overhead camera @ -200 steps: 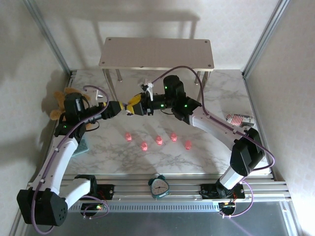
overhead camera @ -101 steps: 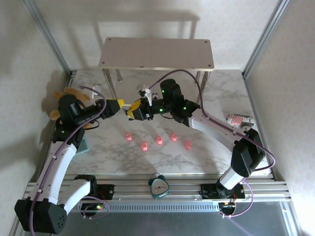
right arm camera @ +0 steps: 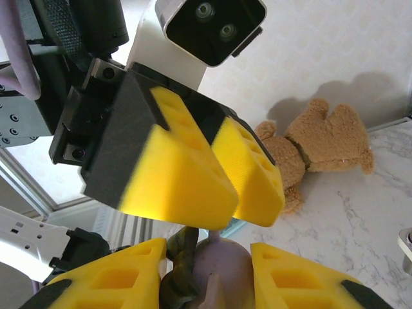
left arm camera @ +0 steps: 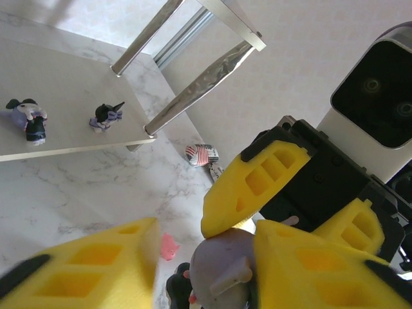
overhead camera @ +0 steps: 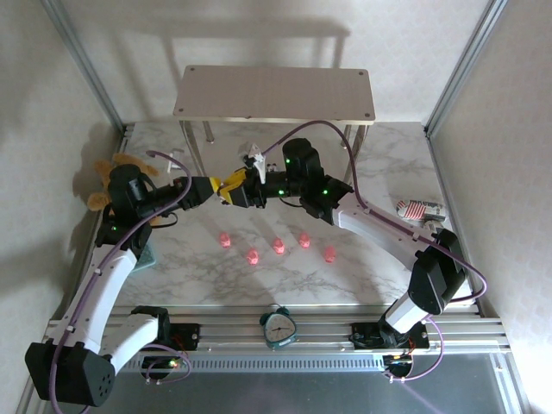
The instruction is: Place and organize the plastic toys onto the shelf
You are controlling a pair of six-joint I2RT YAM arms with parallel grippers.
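Beige two-tier shelf on silver legs [overhead camera: 274,93] stands top centre of your overhead view, and just below it your left gripper [overhead camera: 217,185] and right gripper [overhead camera: 231,188] meet tip to tip. Your right gripper grasps a tiny purple-and-white plastic figurine [right arm camera: 215,270]; the left flanks it, and whether it clamps is unclear. Five small pink plastic pigs [overhead camera: 278,246] lie lower centre.

Place: a robotics lab test cell.
Enclosure: aluminium posts [overhead camera: 83,65] and pale wall panels [overhead camera: 259,26] around a marble-look tabletop [overhead camera: 388,155].
Mounting: left arm [overhead camera: 103,285] and right arm [overhead camera: 379,226] bolted to a slotted aluminium rail [overhead camera: 328,323].
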